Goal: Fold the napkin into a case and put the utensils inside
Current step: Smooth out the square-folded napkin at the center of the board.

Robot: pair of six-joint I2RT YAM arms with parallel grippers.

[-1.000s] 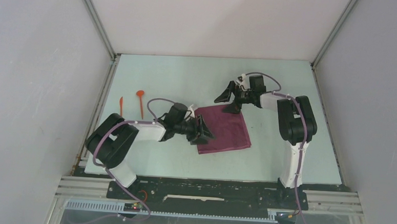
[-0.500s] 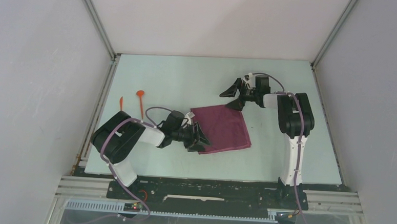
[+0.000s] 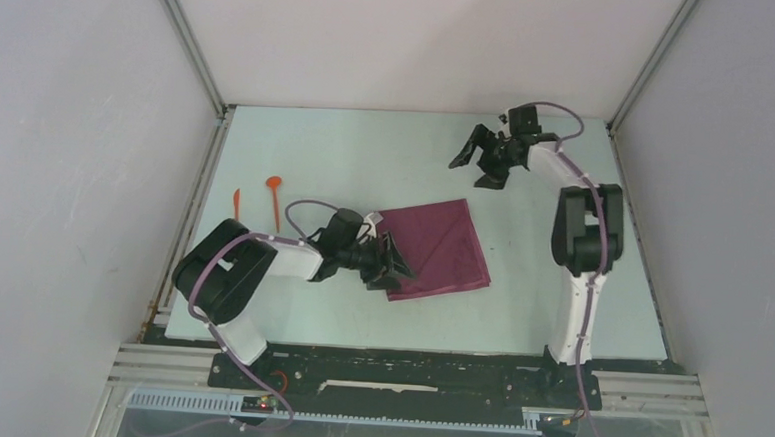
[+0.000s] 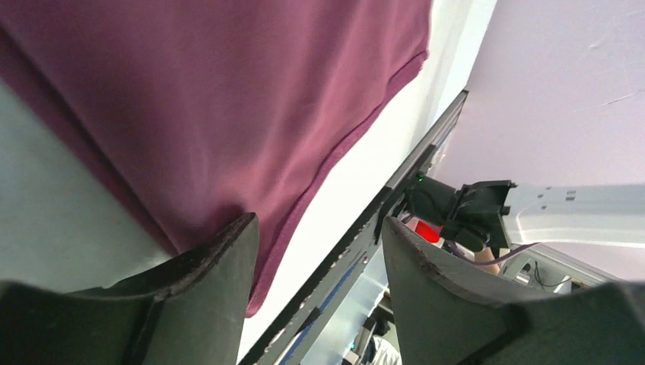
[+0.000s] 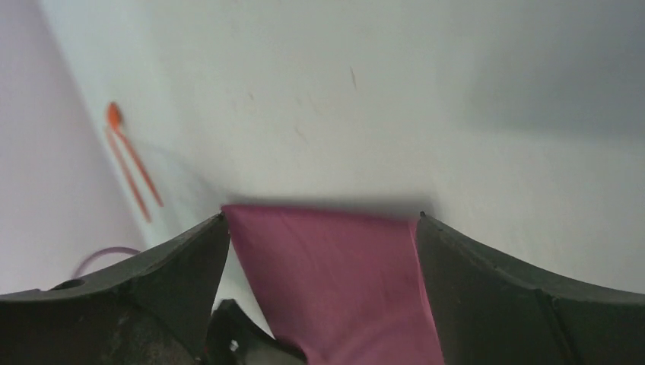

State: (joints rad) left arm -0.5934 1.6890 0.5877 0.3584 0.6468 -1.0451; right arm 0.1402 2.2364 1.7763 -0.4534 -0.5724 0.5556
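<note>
The maroon napkin (image 3: pixel 440 243) lies flat on the table as a broad, near-square sheet, not a narrow case. My left gripper (image 3: pixel 391 265) is low at the napkin's near-left corner and open. In the left wrist view one finger (image 4: pixel 217 285) rests against the napkin (image 4: pixel 228 99) edge, with nothing between the jaws. My right gripper (image 3: pixel 479 161) hangs wide open above the far right of the table, apart from the cloth. Its wrist view looks down on the napkin (image 5: pixel 335 281). Two orange utensils (image 3: pixel 274 199) (image 3: pixel 235 204) lie at the far left, also seen as the utensils (image 5: pixel 129 163).
White enclosure walls close in the table (image 3: pixel 367 157) on the left, back and right. A black rail (image 3: pixel 405 372) with both arm bases runs along the near edge. The left arm's body (image 3: pixel 261 262) lies low between the utensils and the napkin.
My right gripper has moved away from the napkin's far corner and swung to the far right of the table. The left gripper shifted slightly along the napkin's left edge.
</note>
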